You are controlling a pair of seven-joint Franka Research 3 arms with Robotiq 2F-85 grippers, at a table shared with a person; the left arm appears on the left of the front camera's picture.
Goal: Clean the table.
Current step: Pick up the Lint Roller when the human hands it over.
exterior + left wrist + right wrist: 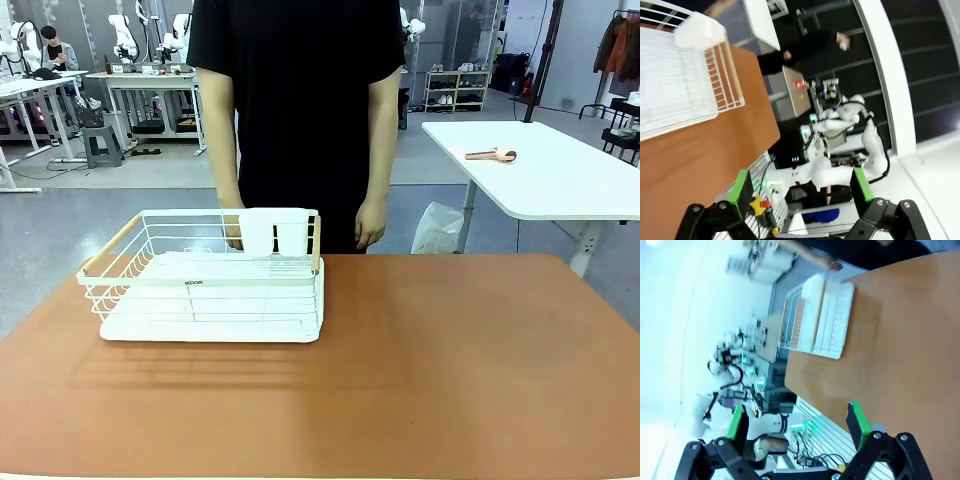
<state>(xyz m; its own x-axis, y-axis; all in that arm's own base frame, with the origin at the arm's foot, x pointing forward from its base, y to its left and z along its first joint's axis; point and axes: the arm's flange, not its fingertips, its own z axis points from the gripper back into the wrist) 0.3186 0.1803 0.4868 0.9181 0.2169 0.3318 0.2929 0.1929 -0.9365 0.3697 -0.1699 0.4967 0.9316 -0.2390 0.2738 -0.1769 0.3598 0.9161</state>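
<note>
Left wrist view: the left gripper (801, 189) is rising from the bottom edge, its black fingers and green pads spread wide with nothing between them, hanging off the near edge of the table. Right wrist view: the right gripper (796, 424) is likewise holding its jaws wide apart and empty, low in the frame, with the table's edge just beyond its fingers.

In the front view, the large rectangular table with the smooth reddish-brown top (450, 350) is filling the lower half of the frame. Its surface is looking bare, with no crumbs, spills or loose items showing. The one thing sitting on it is a white wire dish rack with pale wooden handles (210, 280), left of centre. Two white plastic cups (273, 232) are hanging side by side on the rack's far rail.

Behind the rack, a person in a black top is standing at the table's far edge, one hand (370, 222) hanging loose by the side. Further back, at the right, a white-topped table (540, 170) is carrying a small wooden-handled tool (492, 154).

Judging from this, nothing is left to clear, and the rack stays on the table. Neither arm is reaching for it.
</note>
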